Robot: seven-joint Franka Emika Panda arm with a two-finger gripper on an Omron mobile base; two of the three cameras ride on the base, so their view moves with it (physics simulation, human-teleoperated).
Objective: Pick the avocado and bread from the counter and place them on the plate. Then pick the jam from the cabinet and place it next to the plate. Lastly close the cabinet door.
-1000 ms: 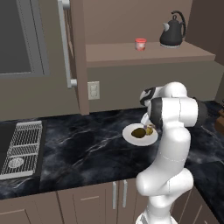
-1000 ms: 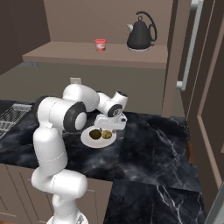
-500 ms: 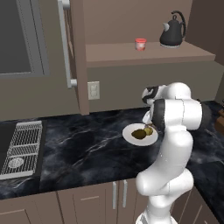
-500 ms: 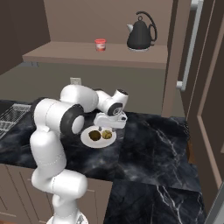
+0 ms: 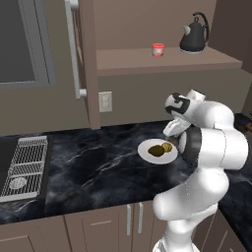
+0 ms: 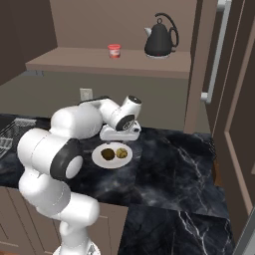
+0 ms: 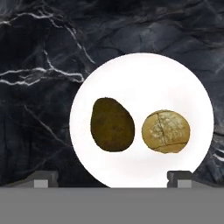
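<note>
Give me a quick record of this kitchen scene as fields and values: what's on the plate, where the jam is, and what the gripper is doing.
plate: white, on the dark marble counter
avocado: on the plate, beside the bread, apart from it
bread: on the plate
jam: red jar on the open shelf, left of the kettle in the left base view
gripper: open, empty, above the plate
cabinet door: open
steps left: jam, then door

We see a black marble counter (image 5: 98, 167) beneath brown walls, a kettle (image 5: 194, 34) on an open shelf (image 5: 167, 59), a wall outlet (image 5: 105, 101), and pale lower cabinets (image 5: 98, 231).
</note>
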